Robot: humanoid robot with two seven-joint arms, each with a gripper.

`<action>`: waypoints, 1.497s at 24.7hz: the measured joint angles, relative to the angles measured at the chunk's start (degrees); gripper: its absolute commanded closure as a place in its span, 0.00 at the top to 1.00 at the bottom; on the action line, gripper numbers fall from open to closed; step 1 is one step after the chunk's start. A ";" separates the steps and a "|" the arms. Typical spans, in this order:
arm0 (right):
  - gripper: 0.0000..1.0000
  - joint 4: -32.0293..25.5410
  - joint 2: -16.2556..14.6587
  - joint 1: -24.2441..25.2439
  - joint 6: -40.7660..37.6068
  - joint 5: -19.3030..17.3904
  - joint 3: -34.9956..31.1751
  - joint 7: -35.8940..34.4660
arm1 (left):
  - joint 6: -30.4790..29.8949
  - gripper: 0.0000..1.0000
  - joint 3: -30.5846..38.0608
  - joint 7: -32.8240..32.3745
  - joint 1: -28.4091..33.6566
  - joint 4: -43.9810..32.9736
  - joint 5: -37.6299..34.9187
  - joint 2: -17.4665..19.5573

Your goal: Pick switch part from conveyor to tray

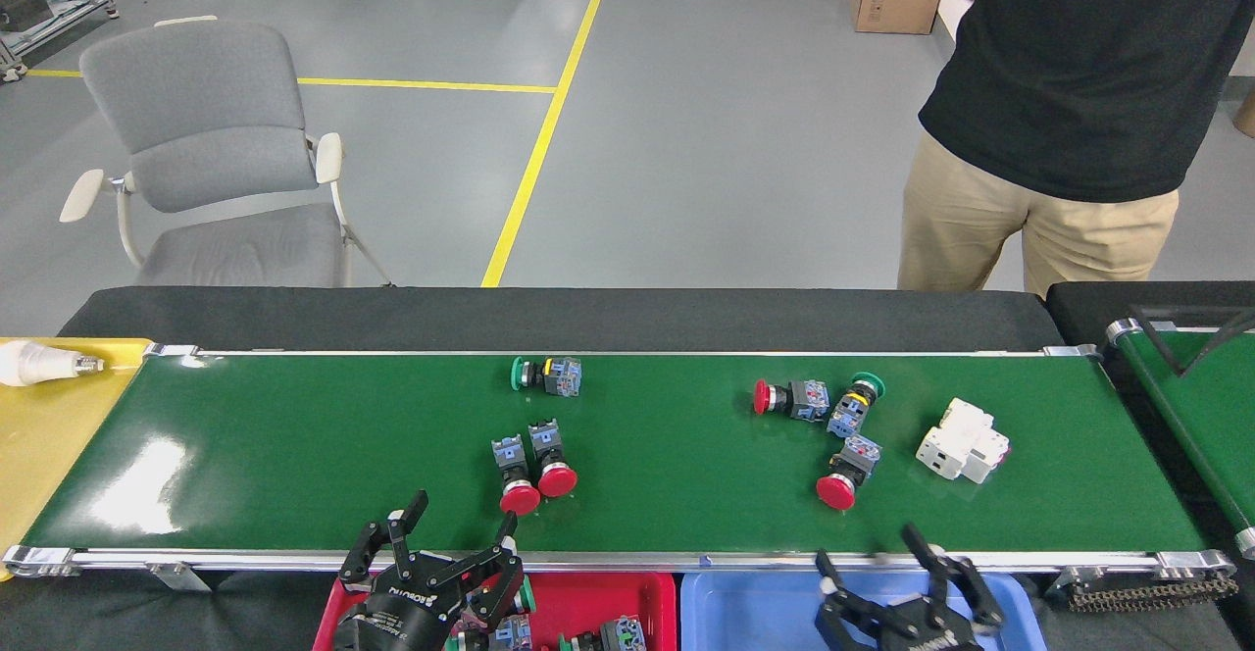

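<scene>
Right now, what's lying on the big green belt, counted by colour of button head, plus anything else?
Red-headed switches: 4
Green-headed switches: 2
White block part: 1
Total on the belt: 7

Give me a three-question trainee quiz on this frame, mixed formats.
1. True or false: the white block lies on the conveyor.
2. How many red-capped switch parts lie on the belt?
3. Which tray sits beneath the left gripper? A red tray B blue tray C yellow tray

Key: 1 true. 2 four: the pair, one, one. 3 A.
</scene>
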 measured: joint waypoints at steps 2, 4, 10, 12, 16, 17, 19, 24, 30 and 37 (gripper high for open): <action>0.98 -0.01 0.00 -0.68 2.69 0.40 0.58 -0.20 | 0.17 1.00 0.00 -0.04 -1.04 1.20 0.00 0.00; 0.98 0.02 0.00 -2.55 3.92 1.76 3.20 -0.43 | 0.26 1.00 0.00 -0.04 -2.30 2.42 0.00 0.00; 0.98 4.26 0.63 -10.90 11.71 3.97 16.79 5.56 | 0.76 1.00 0.06 -0.06 -5.25 5.83 0.00 0.00; 0.98 7.06 0.63 -13.75 15.33 4.75 20.00 6.93 | 0.78 1.00 0.10 -0.06 -5.60 6.78 0.00 0.00; 0.98 12.72 0.76 -18.49 19.97 5.12 22.36 8.70 | 0.91 1.00 0.19 -0.08 -7.95 9.77 0.00 0.00; 0.98 14.06 0.87 -19.49 20.76 5.13 22.44 8.88 | 1.08 1.00 0.19 -0.08 -9.27 11.05 0.00 0.00; 0.87 16.35 1.10 -20.82 21.65 5.12 22.47 9.00 | 1.58 1.00 0.20 -0.08 -11.29 13.08 0.00 0.01; 0.25 19.85 1.49 -23.31 22.39 4.72 22.66 9.02 | 2.47 1.00 0.30 -0.08 -15.56 18.42 0.00 0.13; 0.12 20.12 1.23 -23.44 22.38 4.63 22.72 9.09 | 4.17 0.99 1.74 -0.09 -18.41 23.28 0.00 0.26; 0.11 16.65 -0.10 -22.39 20.46 4.78 25.65 8.64 | 8.85 0.37 2.69 0.12 -18.77 23.79 0.33 0.25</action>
